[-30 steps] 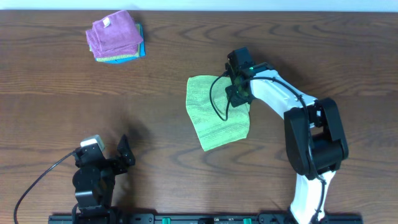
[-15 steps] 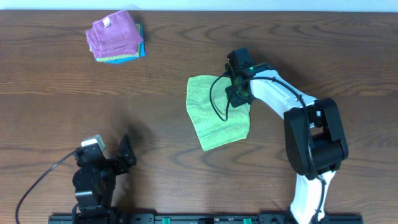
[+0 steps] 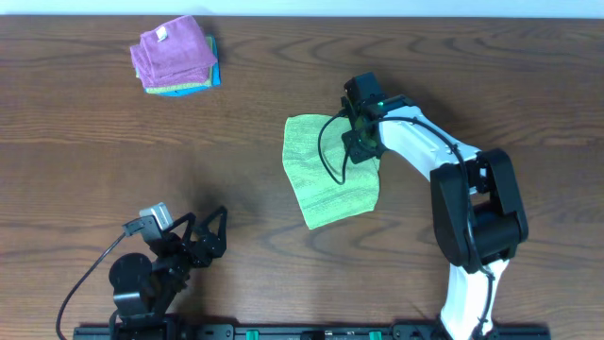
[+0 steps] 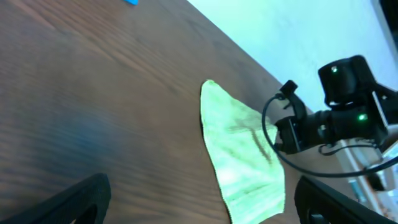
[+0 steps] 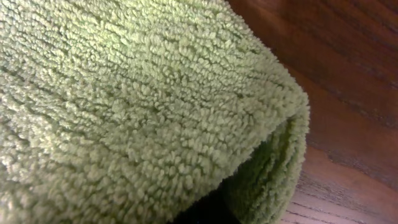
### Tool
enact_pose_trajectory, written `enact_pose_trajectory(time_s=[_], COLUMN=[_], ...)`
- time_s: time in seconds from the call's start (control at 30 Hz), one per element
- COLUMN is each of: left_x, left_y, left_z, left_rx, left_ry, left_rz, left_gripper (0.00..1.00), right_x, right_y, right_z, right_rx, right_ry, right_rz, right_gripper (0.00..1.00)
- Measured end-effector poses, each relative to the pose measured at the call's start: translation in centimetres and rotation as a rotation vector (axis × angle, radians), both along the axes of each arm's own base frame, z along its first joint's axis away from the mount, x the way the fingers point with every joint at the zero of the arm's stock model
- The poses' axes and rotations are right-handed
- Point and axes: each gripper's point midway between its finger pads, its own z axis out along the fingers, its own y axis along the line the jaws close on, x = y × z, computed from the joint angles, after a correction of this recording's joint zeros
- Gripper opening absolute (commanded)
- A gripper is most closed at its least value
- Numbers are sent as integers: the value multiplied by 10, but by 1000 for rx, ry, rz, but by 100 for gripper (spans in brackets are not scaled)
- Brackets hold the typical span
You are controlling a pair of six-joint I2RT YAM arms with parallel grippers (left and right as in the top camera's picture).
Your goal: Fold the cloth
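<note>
The lime-green cloth (image 3: 326,179) lies at the table's middle, partly doubled over. My right gripper (image 3: 361,140) is at its upper right edge, down on the cloth. In the right wrist view the cloth (image 5: 124,93) fills the frame, with a folded lip raised off the wood, and hides the fingers. My left gripper (image 3: 212,236) is open and empty near the front left, well apart from the cloth. Its wrist view shows the cloth (image 4: 242,155) ahead and the right gripper (image 4: 292,134) at the cloth's edge.
A stack of folded cloths (image 3: 175,55), purple on top with blue underneath, sits at the back left. A black cable (image 3: 330,156) from the right arm loops over the green cloth. The right arm's base (image 3: 401,331) stands at the front right.
My left gripper has turned and swung to the right, now facing the cloth. The right gripper and the cloth have not moved.
</note>
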Motion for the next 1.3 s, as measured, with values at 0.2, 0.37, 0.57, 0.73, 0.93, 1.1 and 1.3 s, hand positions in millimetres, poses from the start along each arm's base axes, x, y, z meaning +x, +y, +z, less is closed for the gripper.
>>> enact_pose_trajectory(time_s=[0.2,0.37,0.57,0.73,0.93,1.1,1.3], left_x=[1,5,13,29,46,63,62], left_y=[2,0,-6,-12,-53,-110,-160], left_z=[-1,5,7,-6,-37,-20,9], left_rx=[-44,-79,-107,-145,-169,-129,-102], left_ry=[21,-9,-14,61,287,311,267], left_rz=[30,28,-10,-51,-236,-446,-611], left_gripper=[95,95,95,95,96,100,99], right_x=[-1,-2,-5,-11,15,17,-6], right_y=[3,5,8,15,29,21,-22], right_z=[0,0,1,11,72,116,148], right_rx=[-15,-15,6,30,64,36,-51], right_ry=[-6,-6,9,53,2,-3,29], right_rz=[11,8,-8,-10,-8,-38,-152], right_gripper=[1,1,1,24,53,55,52])
